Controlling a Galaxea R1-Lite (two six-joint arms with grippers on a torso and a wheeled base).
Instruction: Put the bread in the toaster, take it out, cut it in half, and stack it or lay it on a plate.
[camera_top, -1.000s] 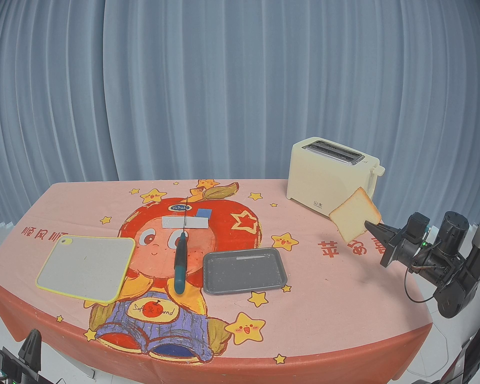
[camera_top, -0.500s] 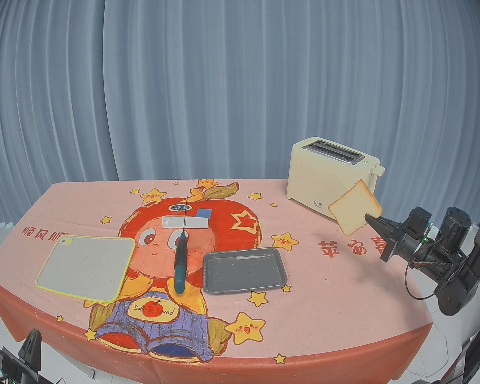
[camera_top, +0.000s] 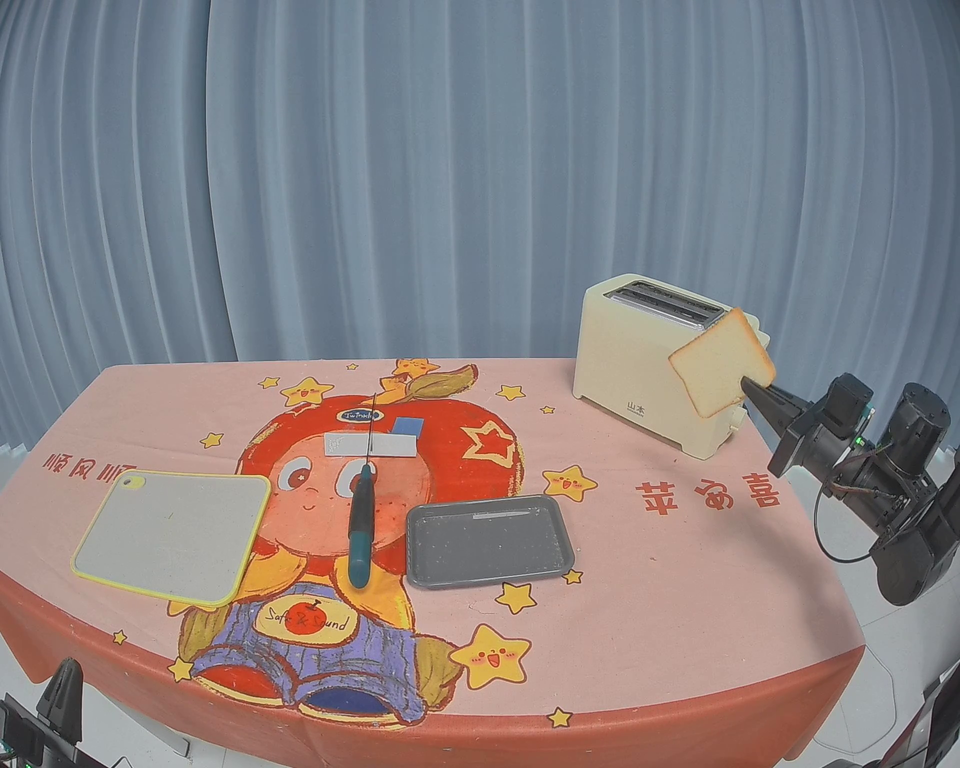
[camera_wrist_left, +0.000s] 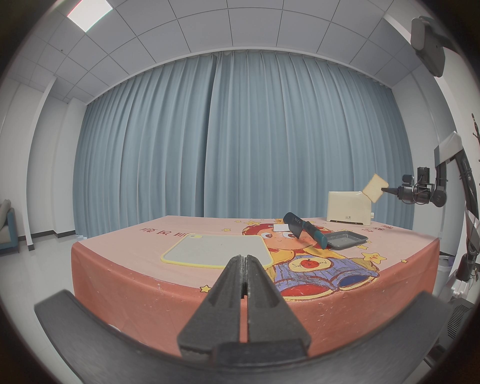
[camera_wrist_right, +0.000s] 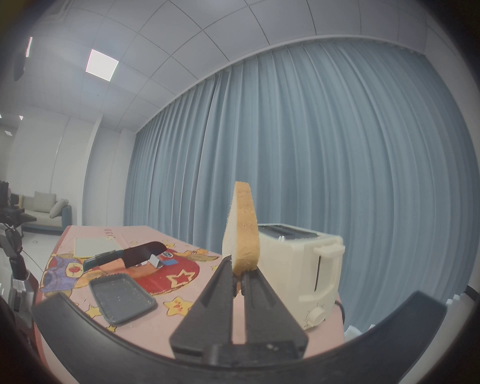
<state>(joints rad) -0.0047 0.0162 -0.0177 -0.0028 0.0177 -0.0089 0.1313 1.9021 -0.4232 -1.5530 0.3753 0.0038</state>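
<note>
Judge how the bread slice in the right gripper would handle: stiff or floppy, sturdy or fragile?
Probably fairly stiff: the bread slice stands flat from the right gripper, pinched at one edge, without drooping. Likely light and crushable; that edge could tear.

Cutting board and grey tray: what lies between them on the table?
A knife with a teal handle lies between the cutting board and the tray, as the head view shows.

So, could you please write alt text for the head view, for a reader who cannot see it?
The right gripper holds a slice of bread by one corner, in the air in front of the cream toaster, near its top. On the cartoon-printed table lie, from left to right, a cutting board, a knife and a grey tray.
</note>
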